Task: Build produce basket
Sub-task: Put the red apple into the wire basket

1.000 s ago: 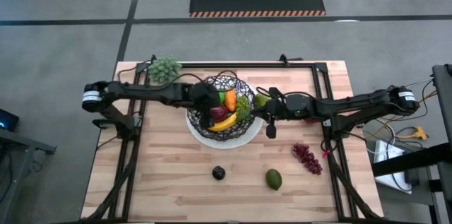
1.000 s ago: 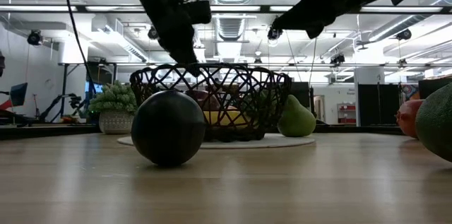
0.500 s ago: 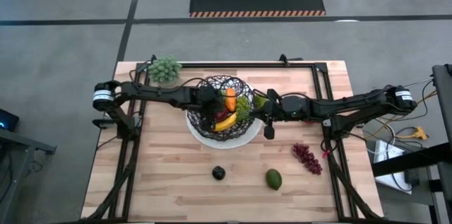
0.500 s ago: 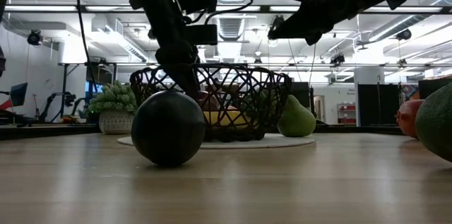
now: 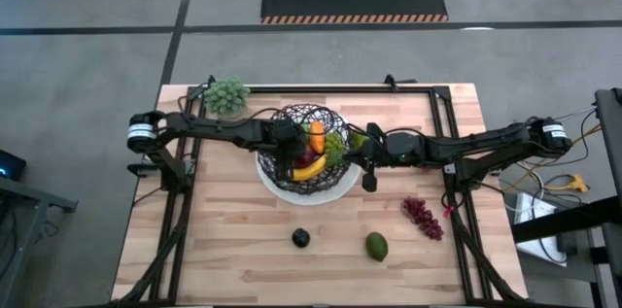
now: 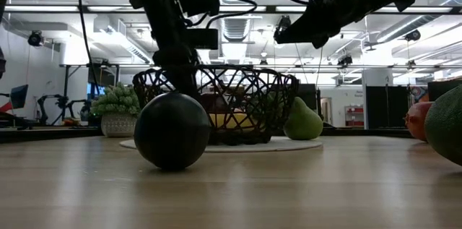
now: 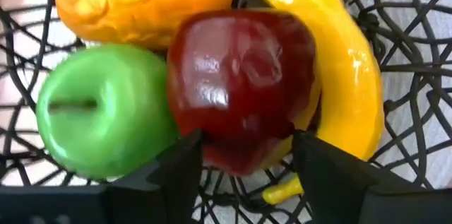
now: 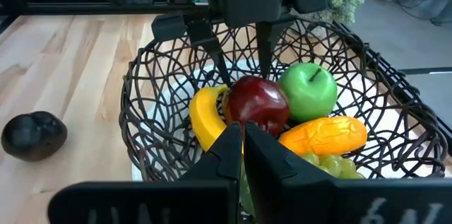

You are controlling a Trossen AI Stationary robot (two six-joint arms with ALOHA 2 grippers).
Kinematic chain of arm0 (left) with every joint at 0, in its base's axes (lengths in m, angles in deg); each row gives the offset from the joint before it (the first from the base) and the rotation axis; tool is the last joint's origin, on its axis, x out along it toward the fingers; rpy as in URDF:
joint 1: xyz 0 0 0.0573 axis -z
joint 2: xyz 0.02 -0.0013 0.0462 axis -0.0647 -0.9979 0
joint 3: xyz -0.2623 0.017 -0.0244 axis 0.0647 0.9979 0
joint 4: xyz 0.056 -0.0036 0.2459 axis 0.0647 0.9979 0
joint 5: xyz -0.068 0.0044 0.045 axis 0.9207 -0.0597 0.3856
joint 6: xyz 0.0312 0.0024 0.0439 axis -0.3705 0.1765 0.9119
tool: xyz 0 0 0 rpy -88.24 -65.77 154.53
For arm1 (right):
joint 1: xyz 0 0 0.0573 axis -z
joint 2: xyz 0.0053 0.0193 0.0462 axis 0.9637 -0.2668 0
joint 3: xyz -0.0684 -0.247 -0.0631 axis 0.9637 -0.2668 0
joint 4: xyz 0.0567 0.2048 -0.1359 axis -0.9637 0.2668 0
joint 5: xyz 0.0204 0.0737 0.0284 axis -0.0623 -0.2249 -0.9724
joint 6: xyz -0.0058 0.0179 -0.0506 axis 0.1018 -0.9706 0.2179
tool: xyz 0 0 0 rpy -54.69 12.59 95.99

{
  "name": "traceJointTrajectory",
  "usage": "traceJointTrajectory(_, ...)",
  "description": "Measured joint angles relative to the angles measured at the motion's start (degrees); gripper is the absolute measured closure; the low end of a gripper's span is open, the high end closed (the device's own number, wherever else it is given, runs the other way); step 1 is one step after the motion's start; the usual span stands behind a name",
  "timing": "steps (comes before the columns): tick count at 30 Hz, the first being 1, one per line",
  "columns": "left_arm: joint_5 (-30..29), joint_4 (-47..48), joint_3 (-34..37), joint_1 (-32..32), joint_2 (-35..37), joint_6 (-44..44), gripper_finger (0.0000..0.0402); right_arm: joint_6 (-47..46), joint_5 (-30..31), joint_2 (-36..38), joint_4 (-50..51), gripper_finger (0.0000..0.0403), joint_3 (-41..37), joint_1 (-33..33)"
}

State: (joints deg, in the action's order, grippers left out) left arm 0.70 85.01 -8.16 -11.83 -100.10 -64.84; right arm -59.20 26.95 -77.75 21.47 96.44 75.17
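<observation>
The black wire basket [image 5: 292, 118] stands on a white plate [image 5: 335, 188]. Inside it lie a green apple [image 7: 99, 118], an orange carrot [image 7: 141, 1], a yellow banana [image 7: 339, 61] and pale green grapes [image 5: 336, 149]. My left gripper [image 7: 247, 150] reaches down into the basket and is closing on the red apple [image 7: 240, 75]. My right gripper [image 5: 368, 174] hovers shut just off the basket's right side, above the plate's rim. Dark red grapes [image 5: 423, 218], an avocado [image 5: 376, 246] and a dark plum [image 5: 301, 238] lie on the near part of the table. My left gripper is closing on the red apple with its two fingers [image 7: 185, 164], one on each side of the apple's upper part [image 7: 212, 146]. The fingers come from above, pointing down into the basket. The apple sits low in the basket, on the banana and against the green apple.
A green pear [image 6: 302, 121] stands on the plate right of the basket, close to my right gripper. The pale green leafy cluster [image 5: 225, 95] sits at the far left corner. Bare wood lies along the near and left sides of the table.
My left gripper has moved down into the basket and is closing on the red apple.
</observation>
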Motion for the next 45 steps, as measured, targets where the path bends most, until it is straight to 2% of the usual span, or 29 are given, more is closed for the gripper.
traceJointTrajectory(4,0.33,0.14,-0.02,0.02,0.66,-2.03,0.0236,0.01,0.0,0.0,0.04,0.0394,0.0,0.0)
traceJointTrajectory(7,1.03,0.09,-0.02,0.04,0.84,-3.5,0.0234,-0.02,0.0,0.0,0.0,0.0394,0.0,0.0)
traceJointTrajectory(10,1.07,0.08,0.0,0.04,0.78,-3.59,0.0211,-0.55,0.0,0.0,0.02,0.0394,0.0,0.0)
traceJointTrajectory(17,-1.7,-5.05,0.02,0.04,0.58,-3.25,0.0123,-0.38,-0.02,0.0,0.0,0.0394,-0.02,0.0)
traceJointTrajectory(21,-1.55,-5.85,0.04,0.0,-0.25,-1.7,0.0101,-0.22,-0.02,0.0,0.02,0.0394,-0.02,0.0)
traceJointTrajectory(40,-1.31,-9.06,-0.07,0.02,-3.33,-2.02,0.0098,-0.11,-0.02,0.0,0.45,0.0394,-0.05,0.0)
traceJointTrajectory(45,-1.31,-9.31,-0.04,0.04,-3.36,-2.03,0.012,-0.29,-0.04,0.02,0.6,0.0394,-0.05,0.0)
